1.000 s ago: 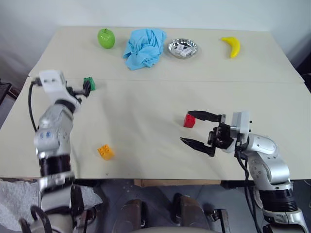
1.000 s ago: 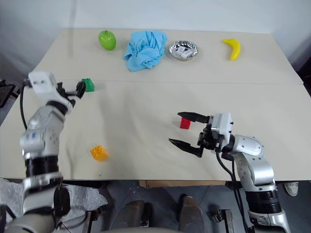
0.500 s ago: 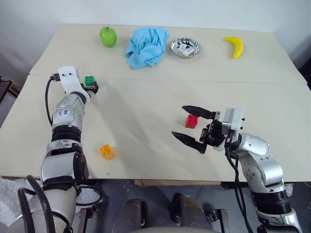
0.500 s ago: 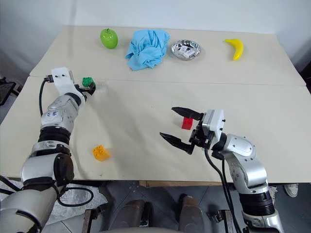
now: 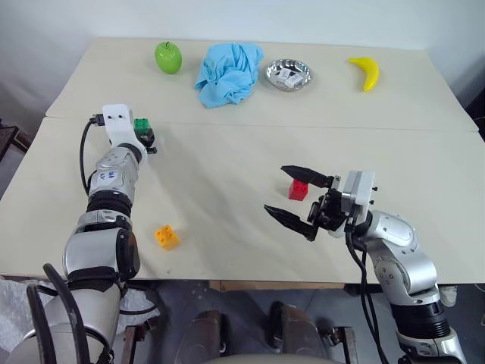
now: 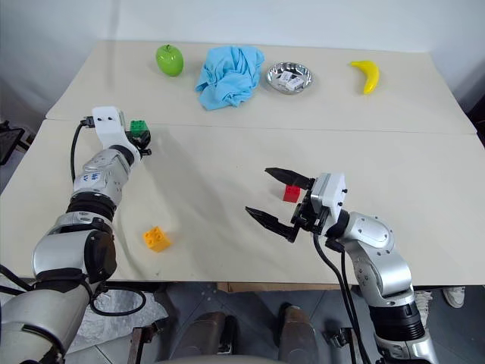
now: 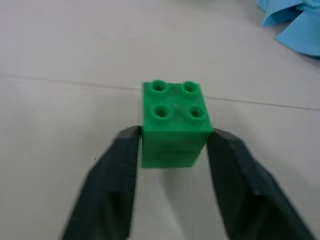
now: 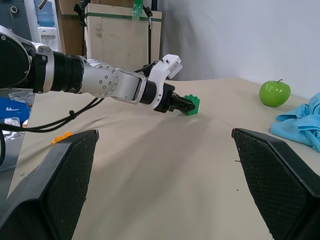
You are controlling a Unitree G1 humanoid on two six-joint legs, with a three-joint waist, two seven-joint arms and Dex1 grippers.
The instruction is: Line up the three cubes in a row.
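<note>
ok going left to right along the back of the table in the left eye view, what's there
green apple → blue cloth → metal bowl → banana

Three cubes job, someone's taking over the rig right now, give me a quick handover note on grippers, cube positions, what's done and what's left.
Left gripper: shut on the green cube, at the table's left side near the seam.
Right gripper: open, holding nothing, beside the red cube.
Yellow-orange cube: alone near the front left edge.
Done: green cube gripped.
Left: bring all three cubes into one row; they lie far apart.
</note>
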